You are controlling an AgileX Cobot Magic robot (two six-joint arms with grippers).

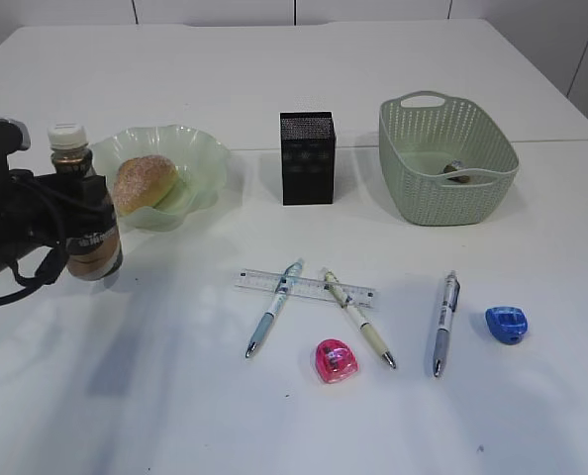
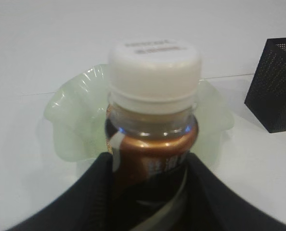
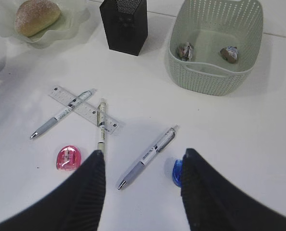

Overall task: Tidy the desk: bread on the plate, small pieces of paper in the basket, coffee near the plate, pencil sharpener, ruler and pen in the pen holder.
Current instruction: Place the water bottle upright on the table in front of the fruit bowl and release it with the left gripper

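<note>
On the white desk we see the black mesh pen holder at the middle back, with the sage-green basket to its right; two small crumpled pieces lie inside the basket. In front lie three pens, a clear ruler, a pink sharpener and a blue sharpener. The ruler runs left to right, and the two left pens cross over it at slants; the third pen lies apart, pointing roughly toward us.

Our left hand grips the coffee upright, cap on top, just left of the plate. The bread rests in the plate, its long axis slanted.

Our right hand hovers with fingers spread and holding nothing above the pens and the blue sharpener.
</note>
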